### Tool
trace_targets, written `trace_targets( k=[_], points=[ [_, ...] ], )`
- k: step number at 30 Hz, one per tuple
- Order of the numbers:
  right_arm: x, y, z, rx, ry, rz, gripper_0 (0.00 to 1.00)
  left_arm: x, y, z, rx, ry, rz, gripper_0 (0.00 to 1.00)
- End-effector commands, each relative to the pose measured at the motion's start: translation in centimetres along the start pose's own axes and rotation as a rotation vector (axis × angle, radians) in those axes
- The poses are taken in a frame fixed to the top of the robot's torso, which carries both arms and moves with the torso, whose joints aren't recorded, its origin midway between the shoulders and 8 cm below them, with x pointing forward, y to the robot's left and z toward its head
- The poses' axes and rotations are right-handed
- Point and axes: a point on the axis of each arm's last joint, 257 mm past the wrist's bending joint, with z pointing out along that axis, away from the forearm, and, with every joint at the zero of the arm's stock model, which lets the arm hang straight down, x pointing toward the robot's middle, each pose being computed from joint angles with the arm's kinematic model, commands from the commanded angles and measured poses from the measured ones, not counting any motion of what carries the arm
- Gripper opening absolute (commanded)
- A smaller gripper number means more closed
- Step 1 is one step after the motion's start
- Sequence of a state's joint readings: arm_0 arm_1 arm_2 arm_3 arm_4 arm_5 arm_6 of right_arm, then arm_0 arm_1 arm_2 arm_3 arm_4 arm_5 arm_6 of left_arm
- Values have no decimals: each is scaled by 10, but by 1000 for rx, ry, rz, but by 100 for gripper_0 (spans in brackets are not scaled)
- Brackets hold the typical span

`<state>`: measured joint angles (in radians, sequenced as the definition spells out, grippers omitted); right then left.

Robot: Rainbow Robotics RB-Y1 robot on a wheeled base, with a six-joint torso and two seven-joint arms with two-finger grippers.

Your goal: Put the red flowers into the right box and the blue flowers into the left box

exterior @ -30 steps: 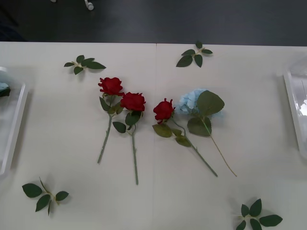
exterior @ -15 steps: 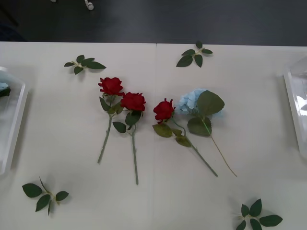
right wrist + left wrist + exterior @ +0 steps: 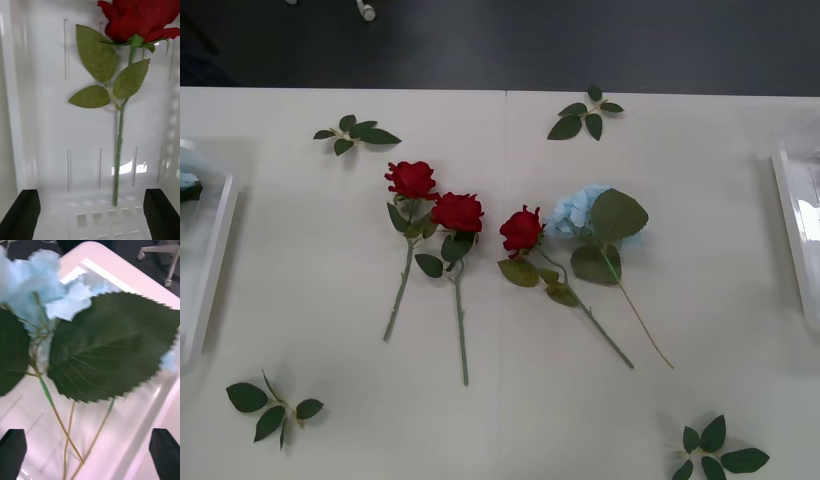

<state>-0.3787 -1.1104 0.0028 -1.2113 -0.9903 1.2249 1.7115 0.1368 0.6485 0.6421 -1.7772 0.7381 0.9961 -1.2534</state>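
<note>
Right gripper (image 3: 90,213): my right wrist view has its black fingers spread wide, holding nothing, over the right box (image 3: 45,112).
Rose in the box: one red flower (image 3: 138,18) lies flat on the ribbed white plastic, stem lengthwise, serrated leaves.
Left gripper (image 3: 88,450): my left wrist view has it spread too, empty, above the left box (image 3: 142,420).
Blue flowers (image 3: 33,281): papery clusters, big toothed leaves, thin stems crossing.
Front view: three red flowers (image 3: 457,212) and one blue flower (image 3: 580,210) mid-worktop (image 3: 310,260), blooms toward the far edge; four leaf sprigs (image 3: 356,134) near the corners.
</note>
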Motion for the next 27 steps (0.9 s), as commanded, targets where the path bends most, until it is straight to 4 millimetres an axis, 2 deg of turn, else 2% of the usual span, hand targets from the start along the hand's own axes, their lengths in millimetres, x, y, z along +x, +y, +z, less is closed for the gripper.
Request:
trace_targets(
  k=[1, 3, 5, 8, 12, 14, 15, 20, 27],
  points=[
    [-31, 25, -40, -76, -53, 0, 81, 11, -28, -26, 60, 14, 98, 100],
    [-32, 37, -52, -96, -41, -16, 81, 22, -44, -35, 95, 45, 124, 100],
    [-32, 58, -67, -113, -20, -22, 81, 45, -69, -48, 141, 110, 166, 100],
    [-30, 86, -83, -125, 0, -30, 81, 67, -95, -62, 173, 174, 240, 100],
    [-20, 134, -100, -131, 28, -54, 81, 104, -133, -74, 223, 275, 321, 100],
    [-13, 153, -103, -135, 39, -63, 80, 118, -147, -77, 244, 315, 342, 100],
    [-8, 169, -106, -138, 40, -69, 81, 128, -159, -80, 262, 344, 358, 100],
    [15, 225, -108, -164, 49, -80, 81, 165, -189, -85, 269, 434, 467, 100],
    [44, 289, -99, -181, 35, -62, 81, 192, -224, -85, 237, 494, 588, 100]
  ],
)
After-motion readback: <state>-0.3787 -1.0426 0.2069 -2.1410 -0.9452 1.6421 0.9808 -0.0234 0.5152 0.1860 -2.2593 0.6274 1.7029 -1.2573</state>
